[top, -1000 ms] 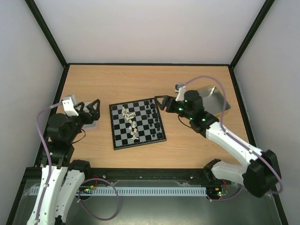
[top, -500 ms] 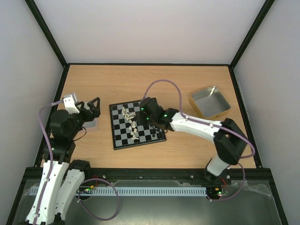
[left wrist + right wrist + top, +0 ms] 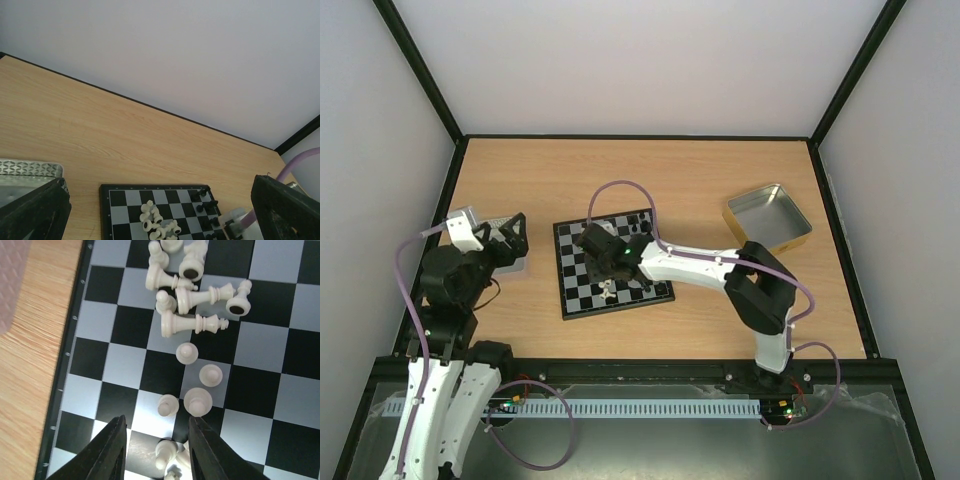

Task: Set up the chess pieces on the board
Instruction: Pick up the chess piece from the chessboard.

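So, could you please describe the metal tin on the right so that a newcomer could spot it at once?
Start at the wooden table and find the chessboard near its middle. To the chessboard's right, toward the far corner, lies an open silver tin, set askew. Unlike the other tin at the left edge, it has no arm over it and shows gold-coloured outer walls.

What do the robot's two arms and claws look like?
Both are white tubular links with chunky black joints, each trailed by a looping lilac cable. The left arm has a white camera block beside the left claw; the right arm shows a small green light near the right claw. Both claws have two flat black fingers.
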Controlling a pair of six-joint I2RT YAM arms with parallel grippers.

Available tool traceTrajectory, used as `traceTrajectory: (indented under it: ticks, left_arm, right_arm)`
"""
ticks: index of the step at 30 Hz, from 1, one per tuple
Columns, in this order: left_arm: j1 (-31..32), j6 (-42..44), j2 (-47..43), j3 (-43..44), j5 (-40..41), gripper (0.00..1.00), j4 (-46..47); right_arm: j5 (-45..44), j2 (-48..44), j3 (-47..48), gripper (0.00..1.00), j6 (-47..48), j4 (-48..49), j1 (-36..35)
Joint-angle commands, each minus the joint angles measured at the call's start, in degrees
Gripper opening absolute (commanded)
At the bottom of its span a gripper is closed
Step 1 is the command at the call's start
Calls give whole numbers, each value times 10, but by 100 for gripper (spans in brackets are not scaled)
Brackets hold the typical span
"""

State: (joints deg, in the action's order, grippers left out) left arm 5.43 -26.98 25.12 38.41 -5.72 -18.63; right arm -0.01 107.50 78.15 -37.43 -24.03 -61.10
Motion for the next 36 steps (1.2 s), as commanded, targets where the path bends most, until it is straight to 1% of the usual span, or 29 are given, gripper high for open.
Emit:
traceTrajectory:
  ticks: [1, 8, 18, 23, 31, 32, 36]
  left_arm:
    - [-2, 7, -6, -10, 9, 100, 0]
    - [-2, 8, -7, -12, 7, 100, 2]
    - [-2, 9, -6, -12, 9, 100, 3]
    - [-2, 9, -5, -13, 10, 100, 3]
    - [-2, 8, -6, -13, 11, 100, 2]
    - [-2, 8, -6, -13, 12, 100, 2]
    - [-2, 7, -8, -13, 14, 100, 1]
  right_arm:
    - [-43, 32, 32, 32, 0, -47, -6]
    - [-41, 64, 44, 26, -7, -37, -6]
    - [-37, 89, 64, 13, 8, -32, -6]
    - [-24, 82, 62, 2, 8, -31, -7]
    - [35, 24, 26, 2, 8, -9, -8]
    - [40, 20, 24, 2, 20, -9, -11]
    - [38, 13, 17, 2, 39, -20, -31]
